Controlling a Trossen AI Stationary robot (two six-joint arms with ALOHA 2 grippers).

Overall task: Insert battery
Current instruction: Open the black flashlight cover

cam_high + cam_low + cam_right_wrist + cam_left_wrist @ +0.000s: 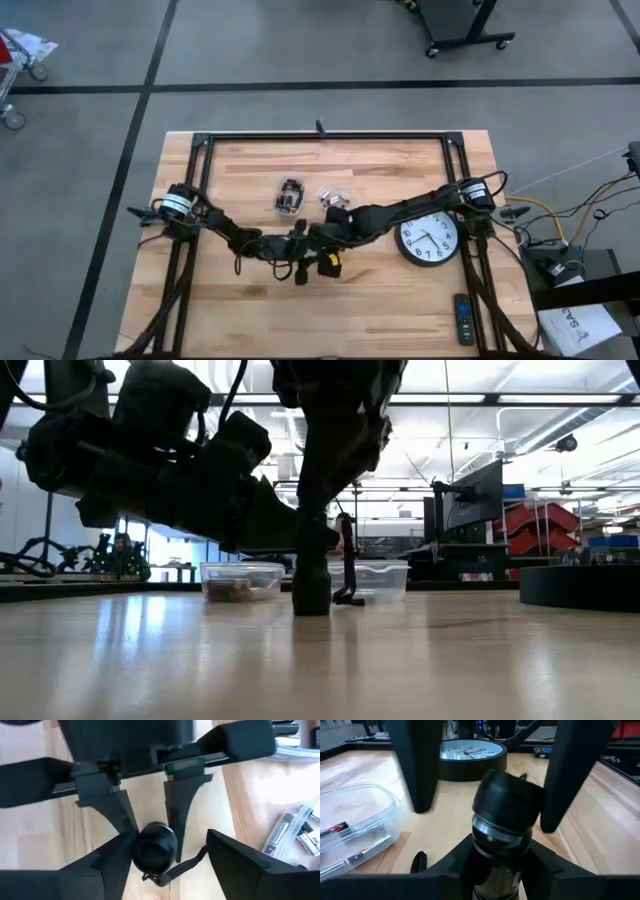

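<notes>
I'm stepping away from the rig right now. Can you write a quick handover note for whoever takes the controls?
Left gripper: shut on the black flashlight, holding it upright on the table at centre.
Right gripper: open, hanging over the flashlight's top end, holding nothing.
Batteries lie in a clear container; a second container stands beside it. The wall clock and the remote sit on the right.
Done: flashlight gripped and steadied.
Left: fetch a battery and insert it. I can't tell whether the flashlight's end is open.
</notes>
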